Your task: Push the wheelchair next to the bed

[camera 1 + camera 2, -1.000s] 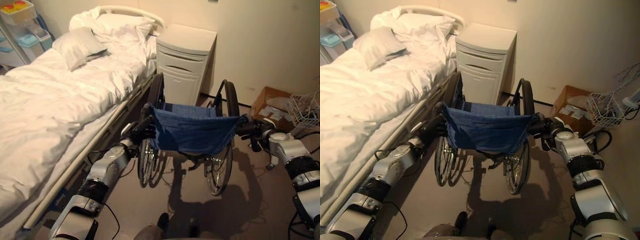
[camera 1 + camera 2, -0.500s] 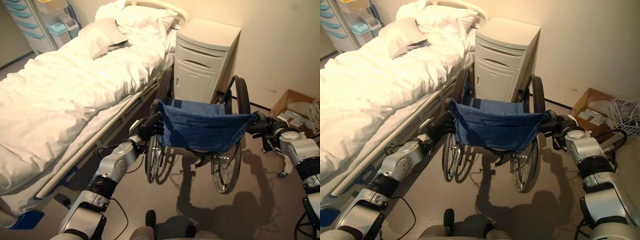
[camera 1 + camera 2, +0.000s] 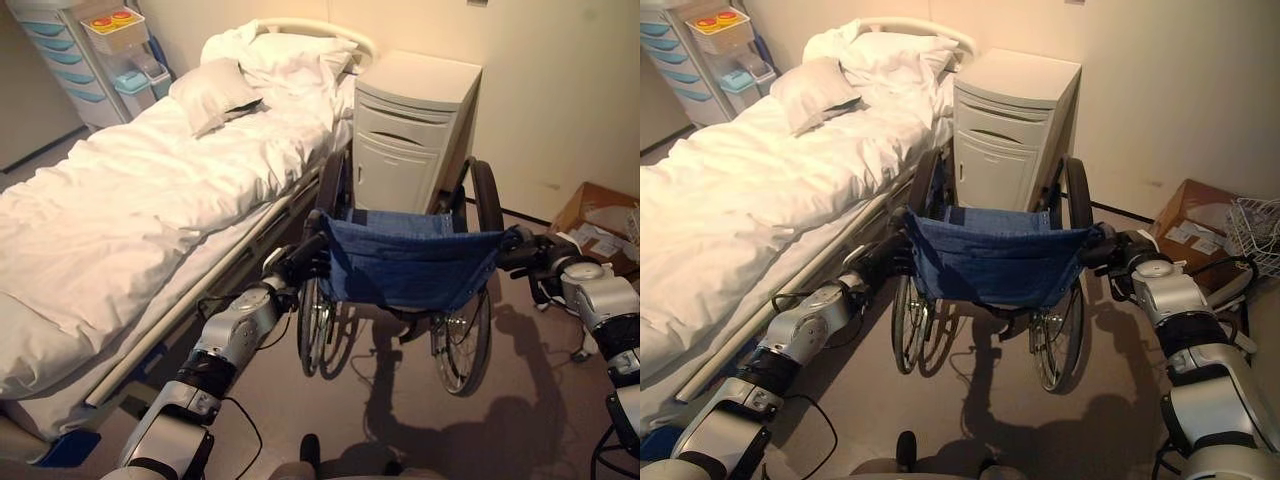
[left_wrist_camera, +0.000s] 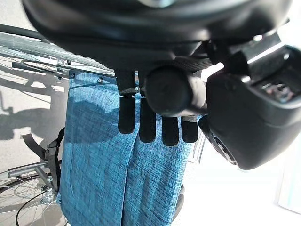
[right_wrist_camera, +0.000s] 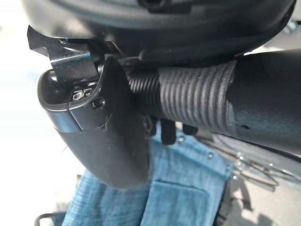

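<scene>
Both hands, left hand (image 3: 293,266) and right hand (image 3: 533,260), curl around the wheelchair (image 3: 405,262) handles. Mid-frame, it sits beside the bed (image 3: 130,210), seemingly nearly parked, facing the cabinet (image 3: 415,125).

black-framed wheelchair with blue fabric backrest (image 3: 405,262) | standing upright on floor, spoked wheels down | sitting just beside white-sheeted hospital bed (image 3: 130,210), facing the wall

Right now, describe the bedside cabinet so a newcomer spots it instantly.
Start at the white bed and go to its pillow end. The bedside cabinet stands against the wall, just ahead of the wheelchair. It is the one tall, pale, boxy unit there, unlike the low cardboard box.
</scene>
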{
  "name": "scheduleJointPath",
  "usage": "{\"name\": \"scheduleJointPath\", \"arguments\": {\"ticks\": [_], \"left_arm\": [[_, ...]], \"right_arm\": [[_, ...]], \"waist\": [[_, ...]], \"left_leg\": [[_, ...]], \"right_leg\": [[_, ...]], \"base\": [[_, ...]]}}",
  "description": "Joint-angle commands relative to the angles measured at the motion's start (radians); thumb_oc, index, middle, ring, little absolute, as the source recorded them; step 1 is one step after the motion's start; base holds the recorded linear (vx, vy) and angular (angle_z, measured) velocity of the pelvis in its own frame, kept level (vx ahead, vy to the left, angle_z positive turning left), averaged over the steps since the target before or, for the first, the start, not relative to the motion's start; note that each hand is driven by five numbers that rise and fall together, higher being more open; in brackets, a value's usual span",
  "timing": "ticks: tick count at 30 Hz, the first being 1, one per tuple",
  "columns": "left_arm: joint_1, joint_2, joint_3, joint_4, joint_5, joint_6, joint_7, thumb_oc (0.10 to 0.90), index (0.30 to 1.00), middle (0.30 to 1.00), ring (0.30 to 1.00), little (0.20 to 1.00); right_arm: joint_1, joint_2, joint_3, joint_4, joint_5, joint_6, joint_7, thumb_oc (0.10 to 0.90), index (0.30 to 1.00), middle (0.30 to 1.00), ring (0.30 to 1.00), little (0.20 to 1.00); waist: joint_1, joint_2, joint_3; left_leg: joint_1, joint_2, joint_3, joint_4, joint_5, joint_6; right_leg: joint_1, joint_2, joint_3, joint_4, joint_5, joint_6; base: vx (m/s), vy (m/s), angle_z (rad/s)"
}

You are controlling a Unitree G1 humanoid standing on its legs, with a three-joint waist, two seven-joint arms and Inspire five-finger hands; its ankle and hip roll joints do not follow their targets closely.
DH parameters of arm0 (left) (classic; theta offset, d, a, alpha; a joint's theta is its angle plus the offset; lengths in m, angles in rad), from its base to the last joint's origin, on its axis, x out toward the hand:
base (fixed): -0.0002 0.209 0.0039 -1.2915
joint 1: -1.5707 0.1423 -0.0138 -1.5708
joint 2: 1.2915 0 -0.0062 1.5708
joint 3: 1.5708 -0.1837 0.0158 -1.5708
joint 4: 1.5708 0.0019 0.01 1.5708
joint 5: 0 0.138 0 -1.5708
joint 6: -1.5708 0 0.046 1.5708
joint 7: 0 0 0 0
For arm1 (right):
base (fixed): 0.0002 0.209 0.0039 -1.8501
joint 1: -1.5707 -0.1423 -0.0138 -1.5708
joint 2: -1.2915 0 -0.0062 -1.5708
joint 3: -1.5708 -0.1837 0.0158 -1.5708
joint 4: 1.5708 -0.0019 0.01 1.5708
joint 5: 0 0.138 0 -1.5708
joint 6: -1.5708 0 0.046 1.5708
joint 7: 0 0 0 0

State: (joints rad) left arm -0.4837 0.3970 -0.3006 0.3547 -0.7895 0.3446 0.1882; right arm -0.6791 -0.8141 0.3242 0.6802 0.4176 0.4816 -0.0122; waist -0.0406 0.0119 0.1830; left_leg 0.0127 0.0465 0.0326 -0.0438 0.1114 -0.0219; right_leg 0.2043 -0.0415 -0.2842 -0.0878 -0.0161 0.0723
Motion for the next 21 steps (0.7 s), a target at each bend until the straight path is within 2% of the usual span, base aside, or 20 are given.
{"name": "scheduleJointPath", "arguments": {"ticks": [1,2,9,13,18,21], "left_arm": [[-0.095,0.004,0.011,-0.035,-0.002,-0.104,-0.004,0.573,0.559,0.559,0.559,0.559],[-0.096,0.007,0.012,-0.030,0.010,-0.105,0.004,0.800,0.900,0.900,0.900,0.900],[-0.106,0.043,0.041,0.017,0.058,-0.143,0.057,0.800,0.900,0.900,0.900,0.900],[-0.106,0.065,0.063,0.032,0.078,-0.160,0.067,0.800,0.900,0.900,0.900,0.900],[-0.089,0.122,0.108,0.026,0.107,-0.190,0.074,0.800,0.900,0.900,0.900,0.900],[-0.079,0.163,0.141,0.021,0.126,-0.195,0.064,0.800,0.900,0.900,0.900,0.900]], "right_arm": [[-0.221,0.166,0.086,-0.014,0.021,-0.146,0.069,0.800,0.900,0.900,0.900,0.900],[-0.219,0.171,0.085,-0.014,0.028,-0.146,0.062,0.800,0.900,0.900,0.900,0.900],[-0.190,0.191,0.059,-0.030,0.098,-0.147,0.038,0.800,0.900,0.900,0.900,0.900],[-0.161,0.186,0.033,-0.064,0.144,-0.125,0.033,0.800,0.900,0.900,0.900,0.900],[-0.085,0.147,-0.037,-0.133,0.210,-0.063,0.027,0.800,0.900,0.900,0.900,0.900],[-0.052,0.096,-0.078,-0.146,0.213,0.003,0.033,0.800,0.900,0.900,0.900,0.900]], "waist": [[0.134,-0.038,-0.134],[0.134,-0.036,-0.135],[0.125,-0.031,-0.140],[0.117,-0.031,-0.139],[0.097,-0.034,-0.140],[0.084,-0.037,-0.144]], "left_leg": [[0.092,-0.028,0.027,-0.035,-0.032,-0.050],[0.094,-0.028,0.027,-0.037,-0.031,-0.050],[0.105,-0.032,0.026,-0.044,-0.039,-0.045],[0.111,-0.034,0.028,-0.044,-0.046,-0.041],[0.120,-0.038,0.036,-0.044,-0.062,-0.032],[0.125,-0.039,0.044,-0.044,-0.071,-0.029]], "right_leg": [[-0.047,-0.021,0.019,0.001,0.069,-0.012],[-0.045,-0.021,0.018,0.001,0.068,-0.013],[-0.036,-0.018,0.018,0.001,0.064,-0.015],[-0.033,-0.018,0.022,0.001,0.064,-0.015],[-0.034,-0.015,0.038,0.001,0.063,-0.012],[-0.037,-0.013,0.048,0.001,0.064,-0.009]], "base": [[0.00,0.000,0.00],[0.00,0.000,0.00],[0.03,0.025,0.00],[0.01,0.007,0.00],[0.01,0.013,-0.01],[0.01,0.014,-0.02]]}}
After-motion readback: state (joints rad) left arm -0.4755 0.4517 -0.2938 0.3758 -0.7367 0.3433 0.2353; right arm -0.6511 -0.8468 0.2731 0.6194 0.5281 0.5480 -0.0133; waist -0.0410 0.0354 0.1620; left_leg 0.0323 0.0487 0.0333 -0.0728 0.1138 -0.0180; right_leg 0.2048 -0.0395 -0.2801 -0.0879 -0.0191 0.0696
